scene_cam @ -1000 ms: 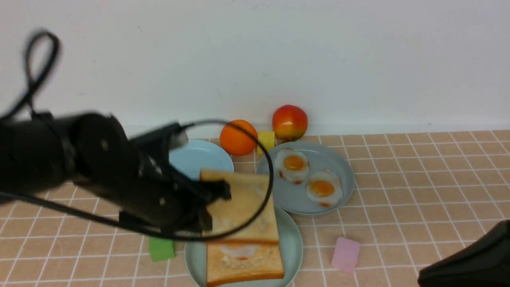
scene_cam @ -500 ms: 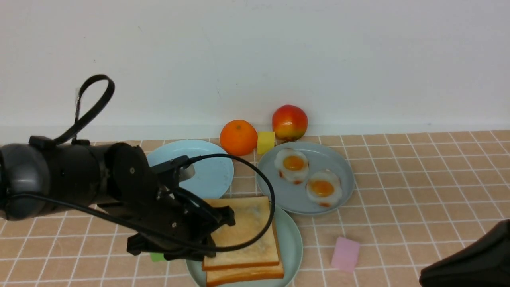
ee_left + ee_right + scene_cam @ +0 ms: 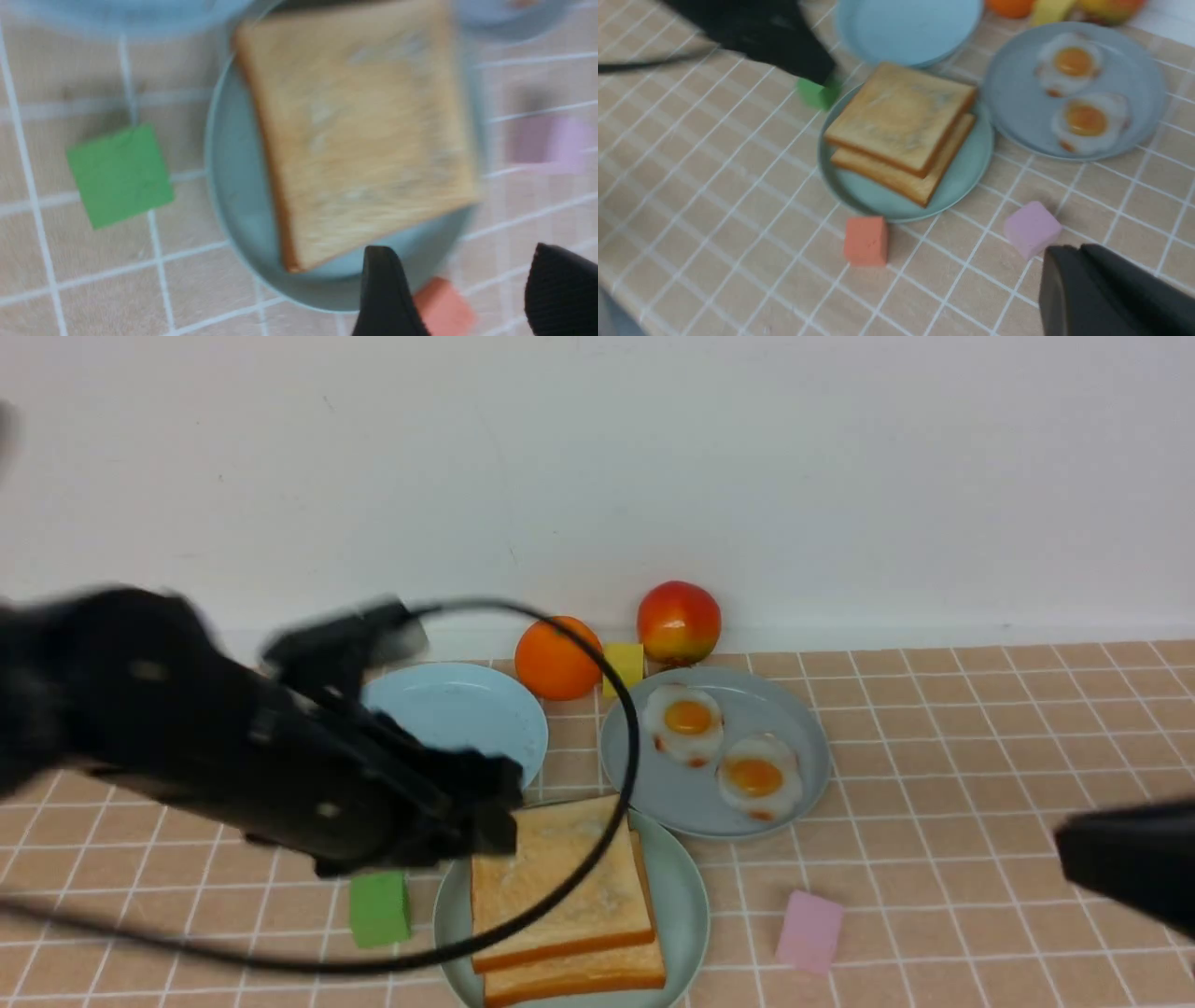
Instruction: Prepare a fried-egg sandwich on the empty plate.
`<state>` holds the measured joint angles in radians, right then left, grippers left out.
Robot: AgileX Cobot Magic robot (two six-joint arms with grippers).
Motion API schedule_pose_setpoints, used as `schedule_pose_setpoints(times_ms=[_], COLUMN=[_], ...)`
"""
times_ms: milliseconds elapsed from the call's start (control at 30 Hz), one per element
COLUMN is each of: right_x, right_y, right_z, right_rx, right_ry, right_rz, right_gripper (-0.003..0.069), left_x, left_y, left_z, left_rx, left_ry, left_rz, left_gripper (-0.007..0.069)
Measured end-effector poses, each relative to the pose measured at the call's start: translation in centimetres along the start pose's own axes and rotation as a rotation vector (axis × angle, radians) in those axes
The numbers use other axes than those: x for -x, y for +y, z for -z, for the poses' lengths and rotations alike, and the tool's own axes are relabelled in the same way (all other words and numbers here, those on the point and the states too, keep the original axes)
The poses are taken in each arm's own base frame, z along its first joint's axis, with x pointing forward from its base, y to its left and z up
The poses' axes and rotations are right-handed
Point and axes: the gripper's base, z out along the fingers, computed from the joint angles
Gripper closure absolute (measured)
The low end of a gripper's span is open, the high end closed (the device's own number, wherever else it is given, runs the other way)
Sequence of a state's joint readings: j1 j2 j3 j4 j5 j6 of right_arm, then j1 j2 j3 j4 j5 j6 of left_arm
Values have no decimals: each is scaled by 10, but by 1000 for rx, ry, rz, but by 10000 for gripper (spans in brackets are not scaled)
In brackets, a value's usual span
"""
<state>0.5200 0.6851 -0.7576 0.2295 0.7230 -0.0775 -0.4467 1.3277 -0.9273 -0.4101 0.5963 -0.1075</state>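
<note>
In the front view the fried-egg sandwich (image 3: 560,887), two toast slices stacked slightly askew with the egg hidden, lies on the mint-green plate (image 3: 689,905) at near centre. The blurred left gripper (image 3: 495,803) is at the plate's far-left edge, a green block (image 3: 380,907) just left of the plate, and the right gripper (image 3: 1111,863) well apart at the right. In the left wrist view the left fingers (image 3: 387,294) stand apart, nothing between them, beside an orange-red block (image 3: 441,305). In the right wrist view the right jaws blur into one dark mass, together or slightly apart I cannot tell, near a pink block (image 3: 1031,228).
</note>
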Motion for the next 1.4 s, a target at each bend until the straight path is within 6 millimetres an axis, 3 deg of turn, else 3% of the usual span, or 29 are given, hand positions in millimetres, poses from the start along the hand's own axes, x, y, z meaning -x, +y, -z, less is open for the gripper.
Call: schedule_pose_setpoints(times_ms=[133,267,467,567,633,767,1000,1400], right_x=[-46,-90,-124,-127,-128,-127,-127,-127], right_y=[-5,-7,-9,-10,-11,-11,-11,-11], right_z=[11,21,35,34,33,33,33,33], right_rx=[-9,7,26,16,8,3,1,1], right_ry=[-110,-210,-364,-368,-369,-373,-377,-377], right_rz=[-36,-47,-27,-15,-8,-3,0,0], right_gripper=[606,601,592,589,583,578,571,556], left_x=[-10,-44,-120,-146,-175,-202,-208,-207], left_y=[-14,-17,7,19,32,45,52,52], left_z=[68,131,176,183,183,184,191,191], left_rx=[-68,-130,-162,-177,-204,-251,-256,-255], left_ry=[-120,-178,-173,-192,-215,-283,-395,-400], left_rz=[-84,-106,-7,59,129,143,101,99], left_gripper=[304,435,637,638,638,638,638,638])
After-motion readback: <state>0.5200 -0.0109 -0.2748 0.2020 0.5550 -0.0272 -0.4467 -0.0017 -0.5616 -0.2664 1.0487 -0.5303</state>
